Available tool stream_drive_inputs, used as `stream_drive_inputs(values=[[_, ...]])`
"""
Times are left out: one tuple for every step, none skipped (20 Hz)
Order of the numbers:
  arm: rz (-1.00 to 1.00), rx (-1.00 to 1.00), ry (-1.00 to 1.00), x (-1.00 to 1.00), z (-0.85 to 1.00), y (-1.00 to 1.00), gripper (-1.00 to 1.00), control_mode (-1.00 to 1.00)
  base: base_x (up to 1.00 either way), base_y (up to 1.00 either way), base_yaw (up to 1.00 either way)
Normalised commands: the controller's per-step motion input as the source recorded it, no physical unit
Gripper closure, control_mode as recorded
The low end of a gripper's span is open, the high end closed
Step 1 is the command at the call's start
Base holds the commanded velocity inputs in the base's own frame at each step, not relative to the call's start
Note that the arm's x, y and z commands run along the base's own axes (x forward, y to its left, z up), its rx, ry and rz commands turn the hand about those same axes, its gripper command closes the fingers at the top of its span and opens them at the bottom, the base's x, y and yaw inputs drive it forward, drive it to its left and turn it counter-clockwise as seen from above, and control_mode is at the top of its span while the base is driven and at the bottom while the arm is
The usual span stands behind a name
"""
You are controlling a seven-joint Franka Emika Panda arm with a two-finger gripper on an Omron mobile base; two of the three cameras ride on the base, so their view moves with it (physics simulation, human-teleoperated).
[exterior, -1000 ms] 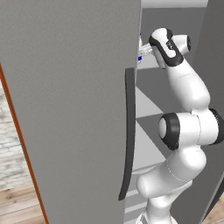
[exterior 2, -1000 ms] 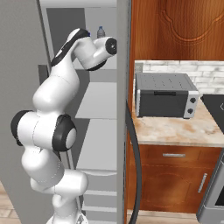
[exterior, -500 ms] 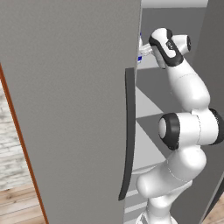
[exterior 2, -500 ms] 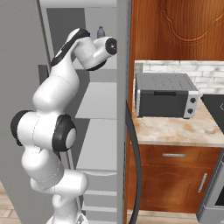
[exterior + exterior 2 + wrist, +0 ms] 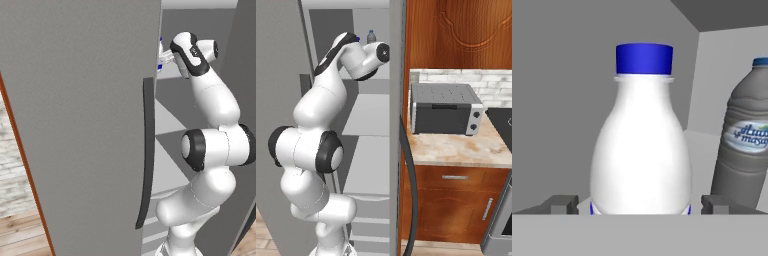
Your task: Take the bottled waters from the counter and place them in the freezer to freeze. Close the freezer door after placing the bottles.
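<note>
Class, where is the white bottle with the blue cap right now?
In the hand view, the white bottle stands upright between the gripper's jaws inside the freezer, with the grey bottle to its right.

Both bottles upright inside the freezer (image 5: 373, 125) on an upper shelf: white bottle (image 5: 643, 150) between the fingertips (image 5: 561, 204), grey bottle (image 5: 744, 145) just beside it on the right of the hand view, set further back. Freezer door (image 5: 80, 125) swung open at left of the arm. Counter (image 5: 456, 147) right of the freezer, toaster oven (image 5: 443, 108) on it.
</note>
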Motion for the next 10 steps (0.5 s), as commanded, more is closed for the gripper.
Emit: stream_drive_inputs(values=[[0.0, 0.0, 0.0, 0.0, 0.05, 0.0, -1.0, -1.0, 0.0, 0.0, 0.0], [-0.01, -0.01, 0.0, 0.0, 0.05, 0.0, -1.0, -1.0, 0.0, 0.0, 0.0], [0.0, -0.03, 0.0, -0.05, 0.0, 0.0, -1.0, -1.0, 0.0, 0.0, 0.0], [-0.01, -0.03, 0.0, -0.09, 0.08, 0.0, -1.0, -1.0, 0.0, 0.0, 0.0], [-0.03, -0.01, 0.0, -0.14, 0.12, 0.0, -1.0, -1.0, 0.0, 0.0, 0.0], [-0.02, 0.0, 0.0, -0.26, 0.17, 0.0, -1.0, -1.0, 0.0, 0.0, 0.0], [-0.03, 0.0, 0.0, -0.21, 0.17, 0.0, -1.0, -1.0, 0.0, 0.0, 0.0], [-0.04, 0.0, 0.0, -0.2, 0.17, 0.0, -1.0, -1.0, 0.0, 0.0, 0.0], [-0.04, 0.0, 0.0, -0.22, 0.16, -0.01, -1.0, -1.0, 0.0, 0.0, 0.0], [-0.06, 0.0, 0.0, -0.25, 0.16, -0.01, -1.0, -1.0, 0.0, 0.0, 0.0]])
